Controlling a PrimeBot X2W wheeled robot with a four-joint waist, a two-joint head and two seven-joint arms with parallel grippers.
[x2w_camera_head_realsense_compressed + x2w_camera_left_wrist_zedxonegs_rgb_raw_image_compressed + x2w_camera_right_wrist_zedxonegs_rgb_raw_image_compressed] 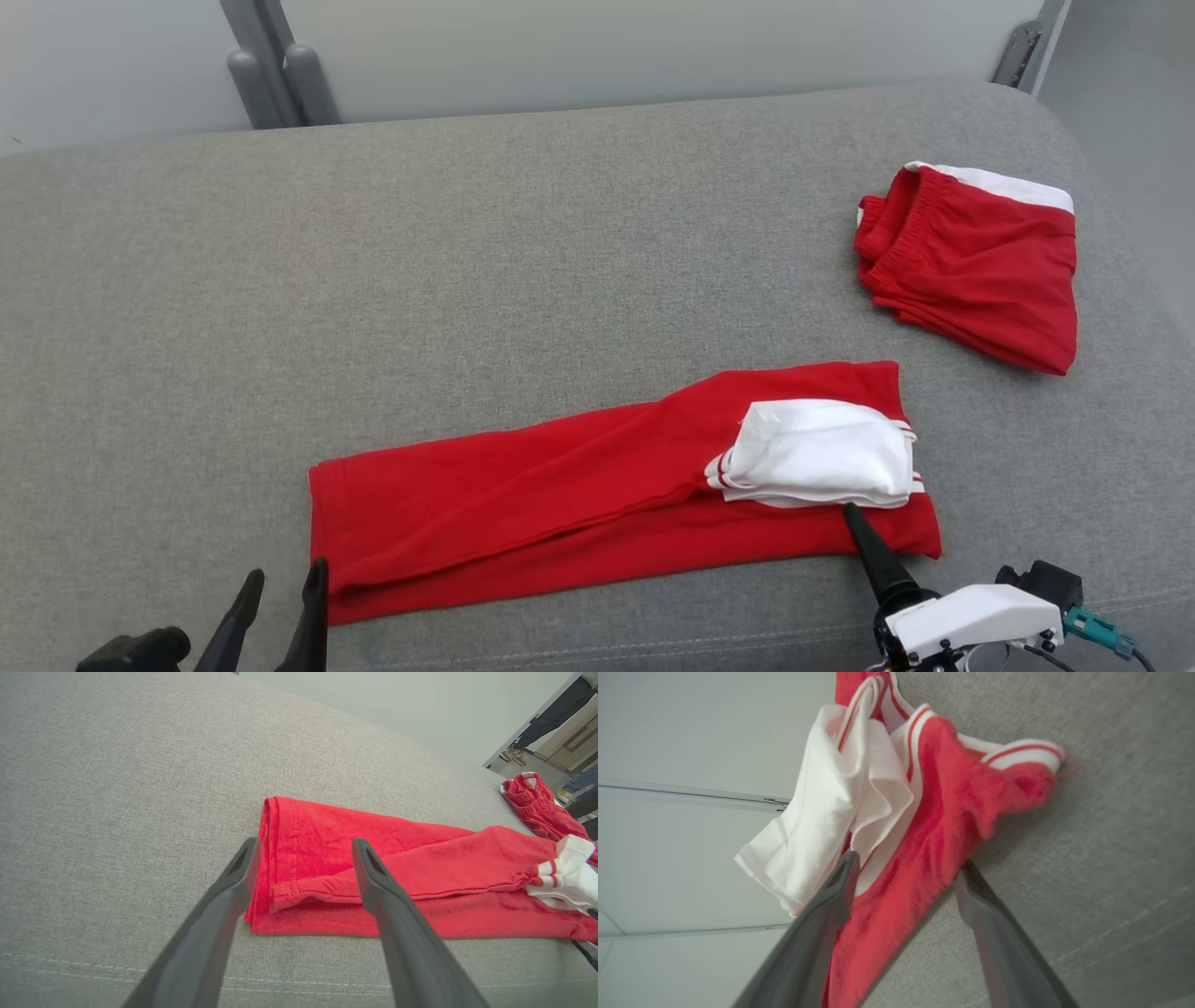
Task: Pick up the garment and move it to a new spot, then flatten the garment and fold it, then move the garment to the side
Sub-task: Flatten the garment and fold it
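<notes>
The garment (560, 485), a red top with a white, red-striped sleeve (822, 453), lies folded into a long band on the grey padded surface (467, 280). My left gripper (288, 571) is open at the band's left end. In the left wrist view its fingers straddle the hemmed corner of the garment (420, 868) just above the cloth, gripper (304, 845) holding nothing. My right gripper (854, 515) reaches the right end below the white sleeve. In the right wrist view it stands open (906, 861), one finger over the red edge of the garment (943, 826), the other beside it on the surface.
A second red piece with a white band and elastic waist (971, 271) lies folded at the back right. The surface's stitched front seam (299, 982) runs close under my left fingers. Grey posts (280, 75) stand behind the surface. People's legs (556, 714) show far off.
</notes>
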